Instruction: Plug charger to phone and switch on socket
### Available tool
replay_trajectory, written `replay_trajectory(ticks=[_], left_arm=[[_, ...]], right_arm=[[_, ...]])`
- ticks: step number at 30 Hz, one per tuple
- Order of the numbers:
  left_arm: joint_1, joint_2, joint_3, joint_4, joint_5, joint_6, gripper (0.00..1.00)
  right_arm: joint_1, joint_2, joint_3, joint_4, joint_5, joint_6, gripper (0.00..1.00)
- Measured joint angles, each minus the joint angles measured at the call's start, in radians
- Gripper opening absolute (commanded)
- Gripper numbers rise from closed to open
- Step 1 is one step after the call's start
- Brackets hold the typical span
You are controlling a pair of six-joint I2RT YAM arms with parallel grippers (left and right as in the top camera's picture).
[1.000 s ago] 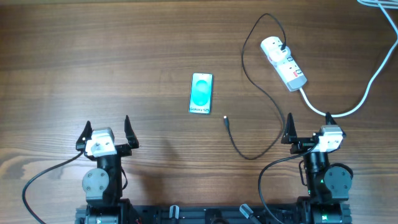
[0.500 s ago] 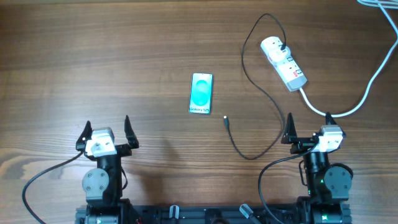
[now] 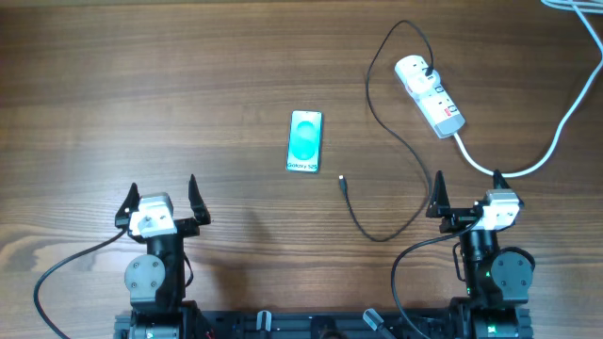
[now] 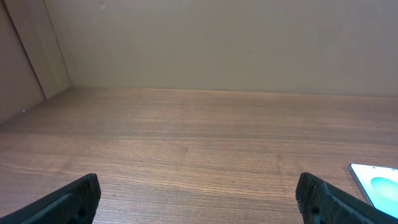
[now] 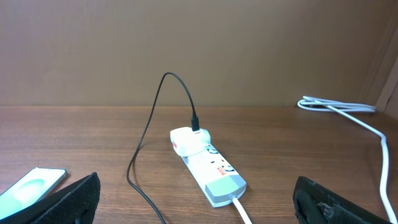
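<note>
The phone [image 3: 305,141] lies flat at the table's middle, turquoise screen up; it also shows in the left wrist view [image 4: 378,186] and the right wrist view [image 5: 30,187]. The charger cable [image 3: 391,141] runs from an adapter on the socket [image 3: 430,95] and loops down to its plug tip [image 3: 343,184], just right of the phone's near end. The socket also shows in the right wrist view [image 5: 203,163]. My left gripper [image 3: 161,196] is open and empty, near the front left. My right gripper [image 3: 468,192] is open and empty, near the front right.
The socket's thick white cord [image 3: 556,132] sweeps from the socket's near end, past my right gripper, and up to the back right corner. A wall stands behind the table [image 4: 217,43].
</note>
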Motion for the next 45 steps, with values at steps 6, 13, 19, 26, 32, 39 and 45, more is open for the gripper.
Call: replay_trajectory(ticks=[6, 13, 19, 26, 32, 39, 45], left_arm=[[0.000, 0.000, 0.000, 0.000, 0.000, 0.000, 1.00], [0.000, 0.000, 0.000, 0.000, 0.000, 0.000, 1.00], [0.000, 0.000, 0.000, 0.000, 0.000, 0.000, 1.00], [0.000, 0.000, 0.000, 0.000, 0.000, 0.000, 1.00], [0.000, 0.000, 0.000, 0.000, 0.000, 0.000, 1.00], [0.000, 0.000, 0.000, 0.004, 0.044, -0.025, 1.00], [0.002, 0.001, -0.003, 0.216, 0.565, -0.253, 1.00]], right_arm=[[0.000, 0.000, 0.000, 0.000, 0.000, 0.000, 1.00], [0.000, 0.000, 0.000, 0.000, 0.000, 0.000, 1.00], [0.000, 0.000, 0.000, 0.000, 0.000, 0.000, 1.00], [0.000, 0.000, 0.000, 0.000, 0.000, 0.000, 1.00], [0.000, 0.000, 0.000, 0.000, 0.000, 0.000, 1.00], [0.000, 0.000, 0.000, 0.000, 0.000, 0.000, 1.00], [0.000, 0.000, 0.000, 0.000, 0.000, 0.000, 1.00]])
